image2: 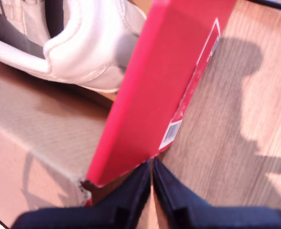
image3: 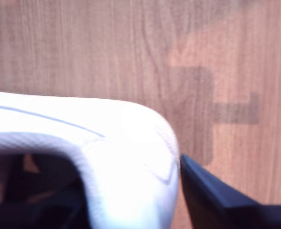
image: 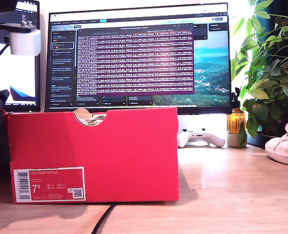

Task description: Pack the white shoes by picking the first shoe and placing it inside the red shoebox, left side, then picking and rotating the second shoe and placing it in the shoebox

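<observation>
Second wrist view shows you my second gripper [image3: 131,191] pinching the second shoe's [image3: 83,143] padded heel collar above the table [image3: 107,47], a firm light hold, while my first gripper [image2: 152,191] sits pressed together beside the red shoebox [image2: 155,90].

Matt red cardboard on the red shoebox [image: 110,151], with raw brown board inside and a paper label [image: 50,184]. The shoe [image2: 90,45] looks like smooth white leather, and the table [image: 232,195] shows wood grain with a soft sheen.

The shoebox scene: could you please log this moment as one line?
red shoebox: one white shoe inside | second shoe: on table, at my second gripper | my first gripper: shut, beside box
</observation>
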`<state>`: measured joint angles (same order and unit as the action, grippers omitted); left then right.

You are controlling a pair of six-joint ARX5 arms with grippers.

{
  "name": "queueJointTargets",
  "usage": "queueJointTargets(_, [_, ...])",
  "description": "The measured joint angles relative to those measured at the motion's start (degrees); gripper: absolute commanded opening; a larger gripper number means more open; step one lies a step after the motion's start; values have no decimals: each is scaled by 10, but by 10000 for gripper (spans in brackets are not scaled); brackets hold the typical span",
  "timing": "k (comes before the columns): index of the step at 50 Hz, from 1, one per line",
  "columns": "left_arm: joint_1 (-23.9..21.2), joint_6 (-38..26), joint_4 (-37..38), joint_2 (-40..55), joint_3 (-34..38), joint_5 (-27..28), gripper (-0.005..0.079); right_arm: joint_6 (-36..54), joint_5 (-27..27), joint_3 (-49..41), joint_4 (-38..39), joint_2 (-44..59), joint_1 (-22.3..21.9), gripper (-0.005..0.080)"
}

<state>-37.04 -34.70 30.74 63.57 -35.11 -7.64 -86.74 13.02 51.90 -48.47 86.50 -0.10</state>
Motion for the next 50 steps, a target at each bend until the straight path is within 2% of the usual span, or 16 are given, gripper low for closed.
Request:
queueJointTargets(8, [0, 0, 0, 0, 0, 0, -19, 75, 2, 5, -14, 0, -6, -13])
queueJointTargets(16, [0, 0, 0, 0, 0, 0, -19, 266, 14, 43, -41, 0, -6, -13])
queueJointTargets(18, [0, 0, 0, 0, 0, 0, -19, 266, 14, 68, -46, 0, -6, -13])
queueJointTargets(19, [0, 0, 0, 0, 0, 0, -19, 346, 14, 80, -46, 0, -6, -13])
queueJointTargets(21, [0, 0, 0, 0, 0, 0, -19, 346, 8, 110, -45, 0, -6, -13])
queueJointTargets(23, [0, 0, 0, 0, 0, 0, -19, 346, -4, 138, -42, 0, -6, -13])
queueJointTargets(24, [0, 0, 0, 0, 0, 0, -19, 494, -11, 153, -40, 0, -6, -13])
queueJointTargets(26, [0, 0, 0, 0, 0, 0, -19, 494, -29, 179, -41, 0, -6, -13])
queueJointTargets(27, [0, 0, 0, 0, 0, 0, -19, 604, -39, 194, -42, 0, -6, -13])
queueJointTargets(32, [0, 0, 0, 0, 0, 0, -19, 707, -96, 245, -57, 0, -6, -13])
queueJointTargets(33, [0, 0, 0, 0, 0, 0, -19, 785, -108, 252, -59, 0, -6, -13])
queueJointTargets(40, [0, 0, 0, 0, 0, 0, -19, 934, -177, 295, -43, 0, -2, -13])
queueJointTargets(44, [0, 0, 0, 0, 0, 1, -19, 934, -215, 317, -7, 0, 8, -13])
queueJointTargets(45, [0, 0, 0, 0, 0, 1, -19, 1004, -221, 323, 6, 0, 11, -13])
queueJointTargets(47, [0, 0, 0, 0, 0, 2, -19, 1004, -232, 334, 28, 0, 19, -13])
queueJointTargets(50, [0, 0, 0, 0, 0, 2, -19, 1096, -241, 349, 63, 0, 40, -13])
